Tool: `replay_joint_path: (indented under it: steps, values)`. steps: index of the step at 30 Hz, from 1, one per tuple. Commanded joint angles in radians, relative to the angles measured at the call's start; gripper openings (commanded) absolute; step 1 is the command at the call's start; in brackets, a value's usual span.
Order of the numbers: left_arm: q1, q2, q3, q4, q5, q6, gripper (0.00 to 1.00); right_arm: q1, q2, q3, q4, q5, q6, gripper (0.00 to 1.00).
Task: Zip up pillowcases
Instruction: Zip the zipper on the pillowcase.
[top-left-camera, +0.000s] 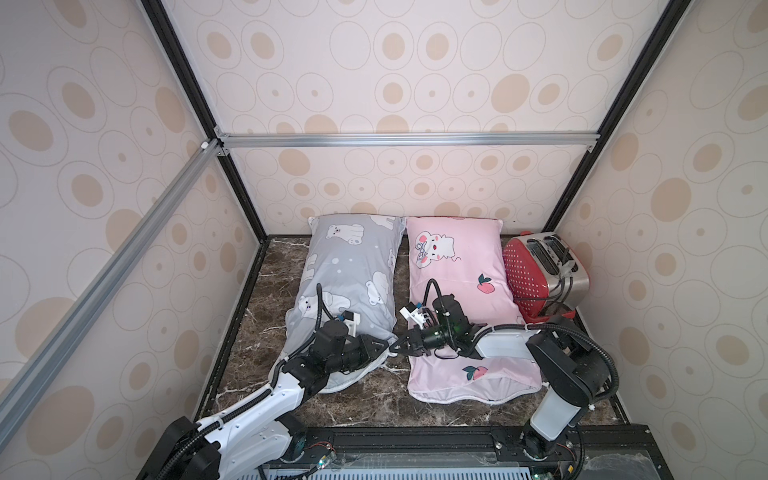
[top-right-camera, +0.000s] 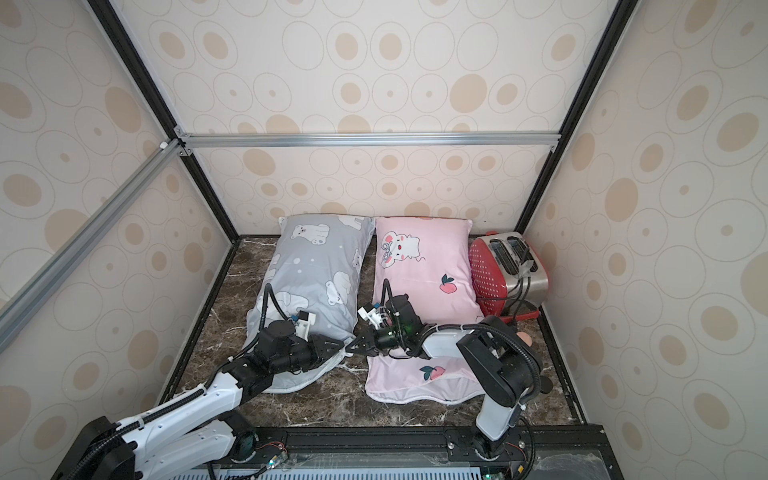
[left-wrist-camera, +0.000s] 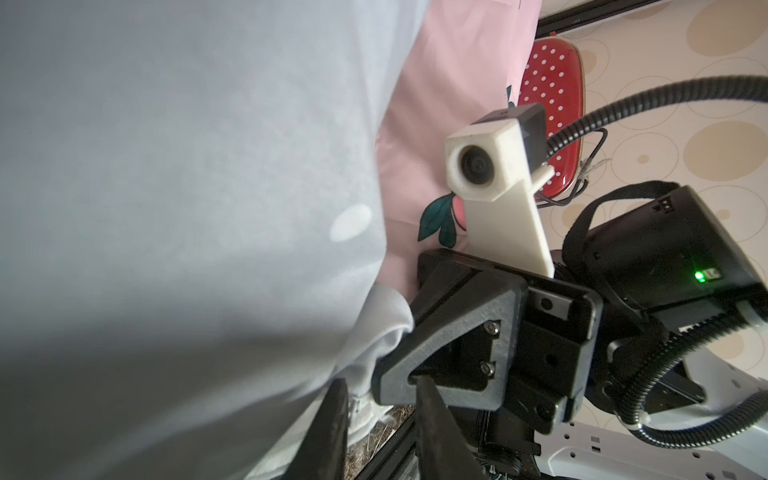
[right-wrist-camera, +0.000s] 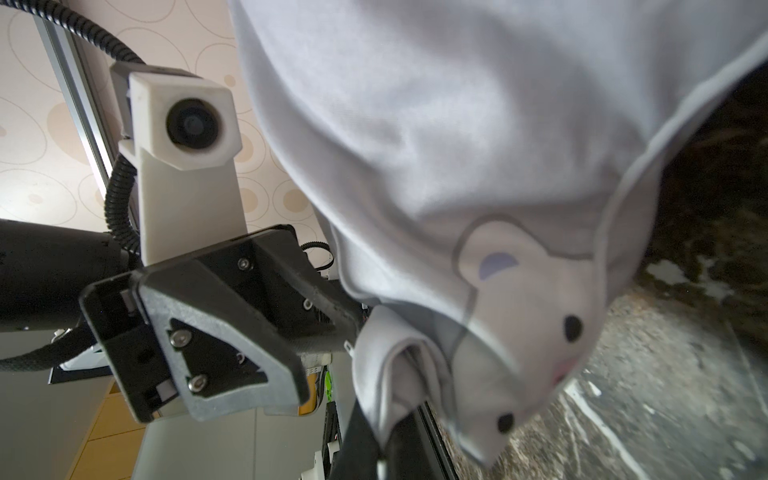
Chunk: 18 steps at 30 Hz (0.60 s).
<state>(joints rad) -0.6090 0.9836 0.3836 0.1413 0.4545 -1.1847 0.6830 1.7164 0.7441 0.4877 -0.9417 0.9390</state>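
Grey pillowcase (top-left-camera: 349, 266) beside pink pillowcase (top-left-camera: 457, 266), toaster (top-left-camera: 540, 270) beyond; right tool (top-left-camera: 398, 347) pinches its corner, left tool (top-left-camera: 384, 344) narrow.

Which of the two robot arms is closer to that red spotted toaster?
Right. The right arm stretches over the pink pillow beside the toaster; the left arm reaches over the grey pillow, farther off.

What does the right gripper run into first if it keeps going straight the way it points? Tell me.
The grey pillow: the right gripper is shut at its near corner, apparently on the fabric. Just beyond is the left gripper, pointing back at it; depth between them is unclear.
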Motion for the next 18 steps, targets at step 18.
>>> replay_joint_path:
  steps: [18]
  values:
    - [-0.009,0.036,0.013,-0.023,-0.005,0.026,0.11,-0.01,-0.012,0.011,0.018,0.017,0.047,0.0]
